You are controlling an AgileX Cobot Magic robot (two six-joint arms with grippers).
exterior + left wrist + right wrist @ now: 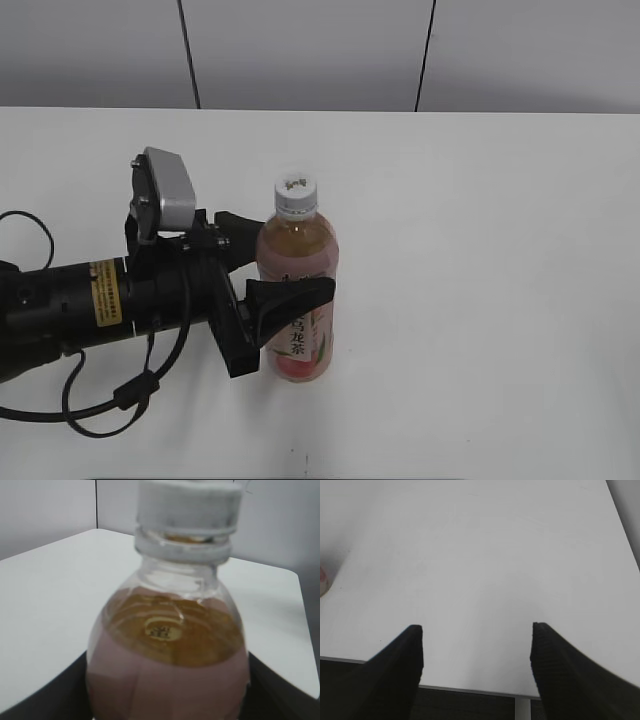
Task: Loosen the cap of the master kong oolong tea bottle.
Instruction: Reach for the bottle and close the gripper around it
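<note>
The master kong oolong tea bottle [297, 300] stands upright on the white table [480, 250], with its pink label and amber-pink tea showing. Its white cap [296, 192] sits on top, with a small dark logo. My left gripper [298, 256] comes in from the left and is shut on the bottle's body, one finger behind it and one in front. The left wrist view shows the bottle [167, 645] close up between the dark fingers [167, 697], with the cap [187, 505] above. My right gripper [476, 627] is open and empty over bare table and does not show in the exterior view.
The left arm's black cable [110, 395] lies looped on the table at the lower left. A grey panelled wall [310, 50] stands behind the table's far edge. The table's near edge [470, 689] shows under the right gripper.
</note>
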